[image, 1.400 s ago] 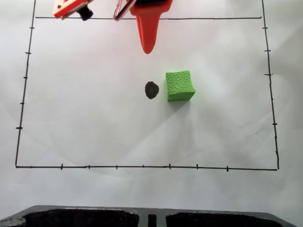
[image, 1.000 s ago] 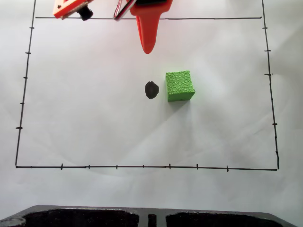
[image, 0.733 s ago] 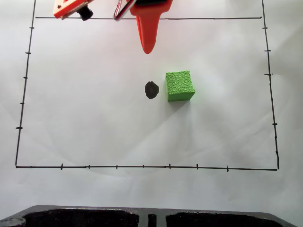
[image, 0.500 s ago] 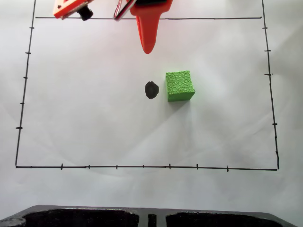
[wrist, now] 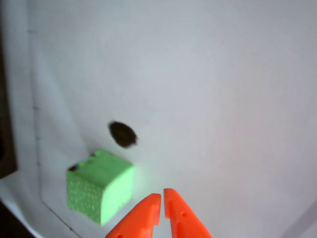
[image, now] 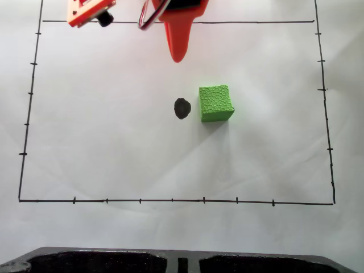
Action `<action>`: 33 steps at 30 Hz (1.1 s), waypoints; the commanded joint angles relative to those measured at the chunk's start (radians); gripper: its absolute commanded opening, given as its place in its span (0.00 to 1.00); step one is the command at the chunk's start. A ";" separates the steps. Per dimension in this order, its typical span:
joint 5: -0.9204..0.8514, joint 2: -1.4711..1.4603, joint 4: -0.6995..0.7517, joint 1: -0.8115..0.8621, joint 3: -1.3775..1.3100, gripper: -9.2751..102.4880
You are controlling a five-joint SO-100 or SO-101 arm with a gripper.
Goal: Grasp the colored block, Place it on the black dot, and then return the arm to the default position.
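step: grasp not begun, as I judge it; my claw (wrist: pixel 162 197) hangs over the white sheet (image: pixel 114 148) near its far edge in the fixed view, nothing in it
claw state: fingers nearly together, only a thin slit between the tips in the wrist view
block: the colored block (image: pixel 216 103) sits on the sheet mid-area, a bit toward the right border line in the fixed view, just beside the black dot (image: pixel 182 108), a sliver of white between them, not on it
dot: uncovered, roughly sheet centre
next move: I'd need to spread the fingers, swing toward the block and drop so they straddle it; the lift and shift to the dot should be small
block material: bright green cube, crackled top, grainy sides, looks light and rigid
dot shape: irregular inked oval, smaller than a cube face
my arm (image: pixel 179 28): orange plastic, long tapered finger, wires at its base
sheet: matte white, lightly creased, thin black border with ticks
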 commanded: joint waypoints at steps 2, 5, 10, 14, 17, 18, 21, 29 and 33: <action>0.020 -0.129 0.009 -0.003 -0.140 0.08; -0.002 -0.187 0.009 -0.003 -0.184 0.08; 0.060 -0.360 0.064 -0.012 -0.354 0.08; 0.130 -0.518 0.078 -0.031 -0.503 0.08; 0.169 -0.620 0.101 -0.055 -0.592 0.08; 0.184 -0.644 0.110 -0.064 -0.615 0.08; 0.213 -0.710 0.170 -0.100 -0.686 0.10; 0.284 -0.825 0.236 -0.095 -0.779 0.19; 0.324 -0.842 0.253 -0.087 -0.819 0.23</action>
